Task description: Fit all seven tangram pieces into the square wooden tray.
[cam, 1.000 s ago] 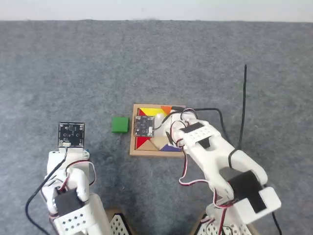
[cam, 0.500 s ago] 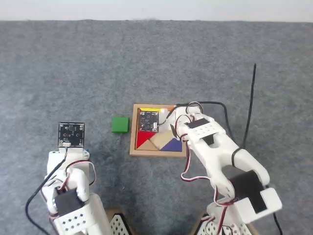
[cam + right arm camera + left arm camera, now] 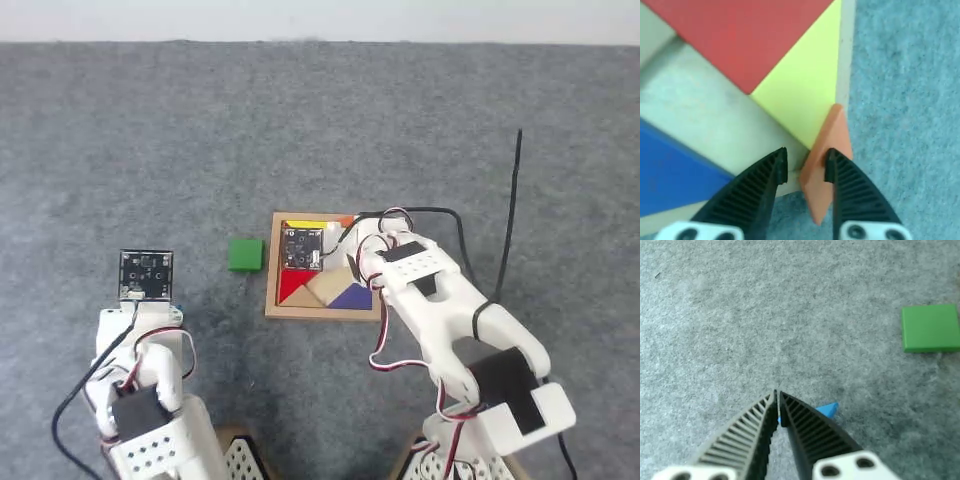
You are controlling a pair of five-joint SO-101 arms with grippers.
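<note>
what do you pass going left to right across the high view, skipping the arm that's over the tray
left arm → green square piece → wooden tray → black cable

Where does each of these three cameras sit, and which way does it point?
High view: fixed above the table, looking down; both arms show, left arm, right arm over the wooden tray.
Left wrist view: on the left arm's wrist, looking down past its end effector at the table and green square.
Right wrist view: on the right arm's wrist, looking past its end effector at the tray corner and orange piece.
Shared: the green square, high and left wrist; the tray, high and right wrist.
</note>
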